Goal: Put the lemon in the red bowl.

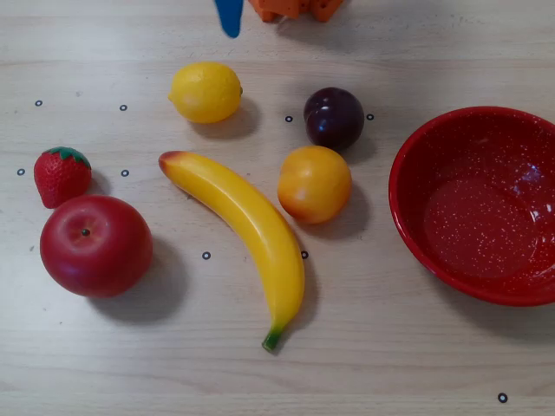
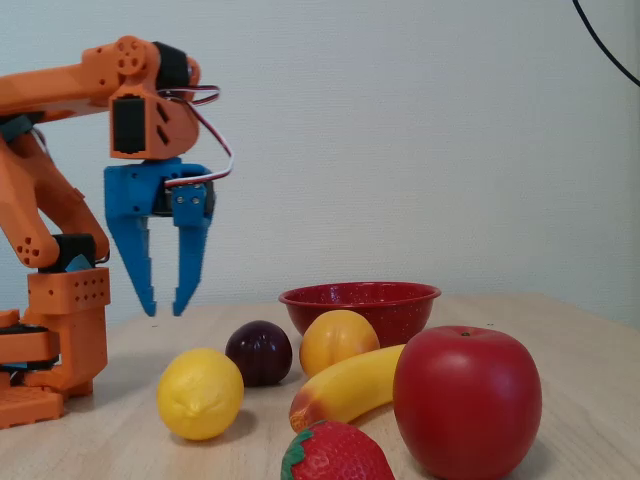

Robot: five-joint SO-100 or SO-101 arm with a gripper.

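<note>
The lemon (image 1: 205, 92) is a small bright yellow oval lying on the wooden table, upper left of centre in the overhead view; in the fixed view it (image 2: 200, 393) sits in front. The red bowl (image 1: 416, 225) with white speckles stands at the right edge, empty; it also shows in the fixed view (image 2: 400, 305) at the back. My blue gripper (image 2: 166, 309) hangs above the table behind the lemon, fingers pointing down and slightly apart, holding nothing. In the overhead view only one blue fingertip (image 1: 230, 19) shows at the top edge.
A banana (image 1: 247, 223), an orange-yellow round fruit (image 1: 314, 184), a dark plum (image 1: 334, 118), a red apple (image 1: 95, 245) and a strawberry (image 1: 62, 176) lie on the table. The orange arm base (image 2: 50, 330) stands at the left in the fixed view.
</note>
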